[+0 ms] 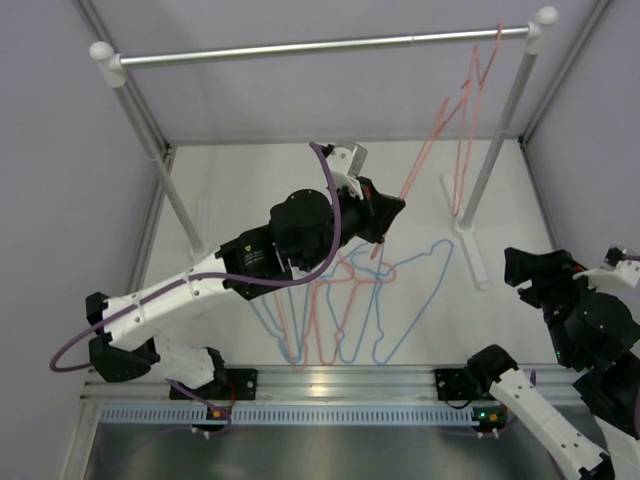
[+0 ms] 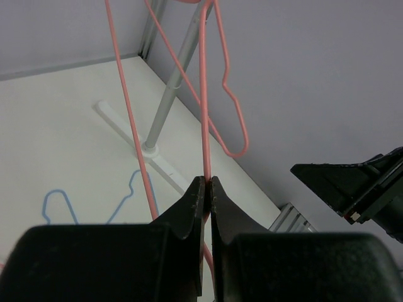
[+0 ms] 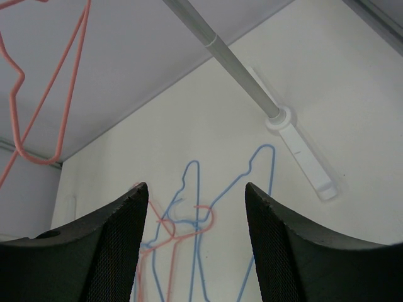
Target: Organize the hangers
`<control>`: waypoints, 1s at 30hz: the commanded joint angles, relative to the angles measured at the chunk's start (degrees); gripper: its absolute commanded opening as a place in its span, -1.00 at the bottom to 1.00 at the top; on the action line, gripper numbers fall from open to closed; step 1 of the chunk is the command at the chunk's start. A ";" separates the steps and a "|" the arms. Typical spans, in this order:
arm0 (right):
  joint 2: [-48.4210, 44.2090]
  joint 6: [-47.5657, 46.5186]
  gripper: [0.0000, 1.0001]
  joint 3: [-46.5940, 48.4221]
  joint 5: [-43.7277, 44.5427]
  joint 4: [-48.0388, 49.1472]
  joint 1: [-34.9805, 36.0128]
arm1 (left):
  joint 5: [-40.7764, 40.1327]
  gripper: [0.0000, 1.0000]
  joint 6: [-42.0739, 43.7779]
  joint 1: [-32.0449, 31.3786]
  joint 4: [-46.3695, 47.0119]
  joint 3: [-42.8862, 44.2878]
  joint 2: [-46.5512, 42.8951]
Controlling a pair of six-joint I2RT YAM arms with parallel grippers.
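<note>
Hangers (image 1: 350,310) to sort onto rail (image 1: 320,47)

Left gripper (image 2: 206,182) is clenched on one pink hanger (image 2: 204,100), raised just right of centre. Right gripper (image 3: 195,189) gapes, empty. Remaining hangers lie mid-table. Advice: lift slowly, hook leading, preventing twist.

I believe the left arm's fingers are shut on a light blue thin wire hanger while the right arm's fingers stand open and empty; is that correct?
Not quite: the thin wire hanger pinched in the left arm's fingers is pink-red, not light blue, as the left wrist view shows. The rest holds: the right arm's fingers stand open and empty.
</note>
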 commanded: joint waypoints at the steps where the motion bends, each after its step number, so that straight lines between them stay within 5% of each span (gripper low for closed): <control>1: 0.76 -1.38 0.22 2.00 0.69 -1.11 -0.69 | 0.93 -1.00 2.06 0.04 4.72 4.24 0.57; 30: 3.49 -2.88 0.24 4.38 1.39 -1.11 -0.69 | -1.18 -1.00 6.99 4.86 6.74 20.06 13.14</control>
